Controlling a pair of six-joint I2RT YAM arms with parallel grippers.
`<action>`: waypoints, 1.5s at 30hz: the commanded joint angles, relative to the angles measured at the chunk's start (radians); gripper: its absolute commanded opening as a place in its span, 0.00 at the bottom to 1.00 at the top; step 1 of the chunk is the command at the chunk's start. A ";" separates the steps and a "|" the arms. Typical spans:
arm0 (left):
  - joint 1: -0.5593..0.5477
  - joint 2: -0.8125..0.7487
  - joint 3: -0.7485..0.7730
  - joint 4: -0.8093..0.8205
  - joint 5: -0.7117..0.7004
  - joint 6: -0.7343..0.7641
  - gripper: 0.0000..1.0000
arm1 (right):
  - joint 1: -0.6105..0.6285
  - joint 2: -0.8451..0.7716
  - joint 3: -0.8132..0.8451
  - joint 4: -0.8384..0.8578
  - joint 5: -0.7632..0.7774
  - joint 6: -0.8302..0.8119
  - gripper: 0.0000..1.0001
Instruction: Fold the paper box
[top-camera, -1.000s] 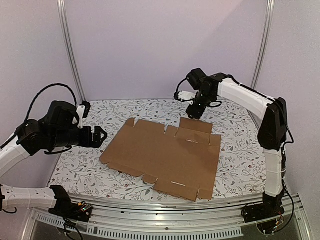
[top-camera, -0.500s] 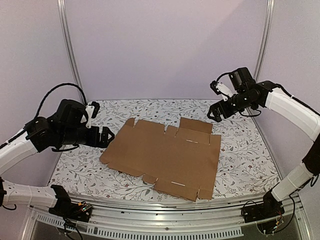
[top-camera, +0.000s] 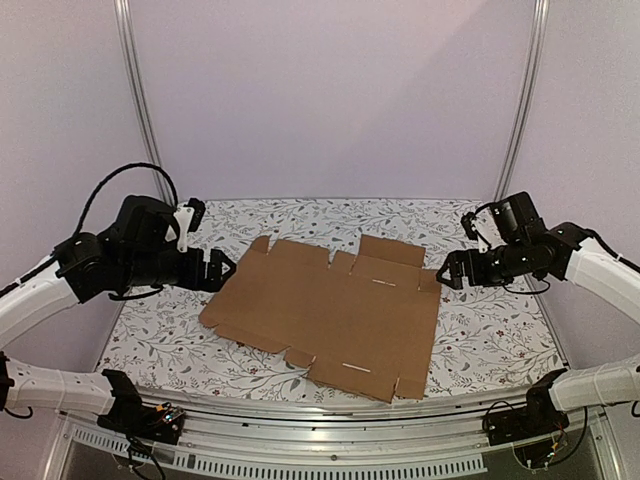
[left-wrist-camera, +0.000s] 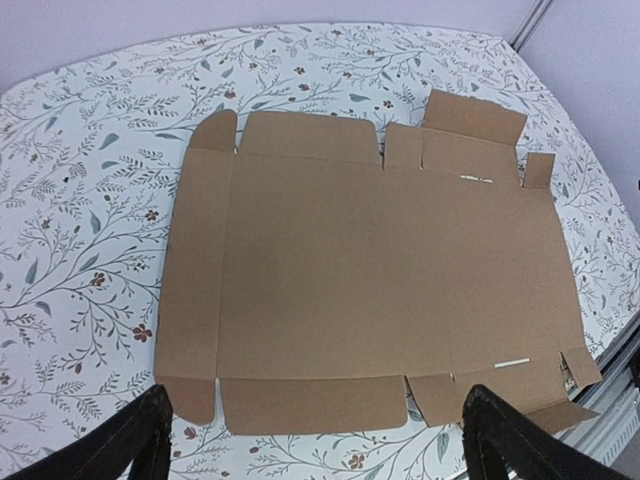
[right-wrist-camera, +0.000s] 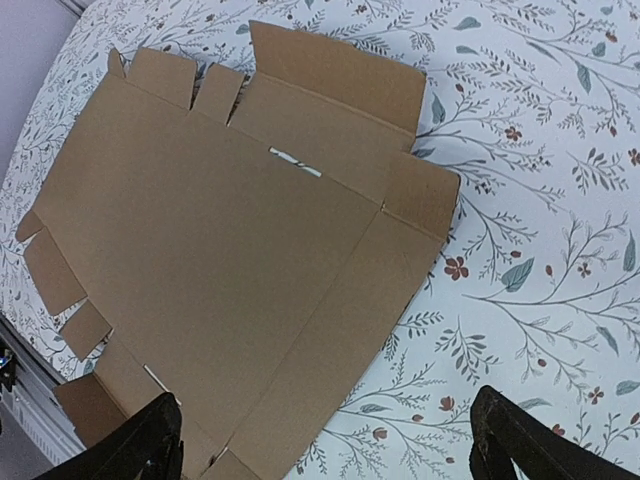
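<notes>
**Top view.** The paper box (top-camera: 330, 310) is an unfolded brown corrugated blank lying flat on the floral-patterned table (top-camera: 490, 330) at the centre of the frame, with flaps and tabs along its upper and lower edges. The left gripper (top-camera: 222, 270), at centre left, hangs near the blank's left edge with its jaws spread wide and empty. Its fingers (left-wrist-camera: 140, 440) frame the whole sheet in the wrist view. The right gripper (top-camera: 447, 272), at centre right, hovers by the blank's upper right corner, likewise released and holding nothing.
</notes>
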 joint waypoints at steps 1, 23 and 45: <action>-0.014 0.020 0.009 0.028 0.001 0.005 1.00 | -0.002 -0.049 -0.114 0.007 -0.086 0.188 0.99; -0.014 0.142 0.044 0.068 0.019 -0.004 1.00 | 0.098 -0.110 -0.602 0.464 -0.251 0.674 0.82; -0.019 0.456 0.075 0.233 0.137 -0.045 1.00 | 0.099 0.094 -0.680 0.722 -0.260 0.712 0.76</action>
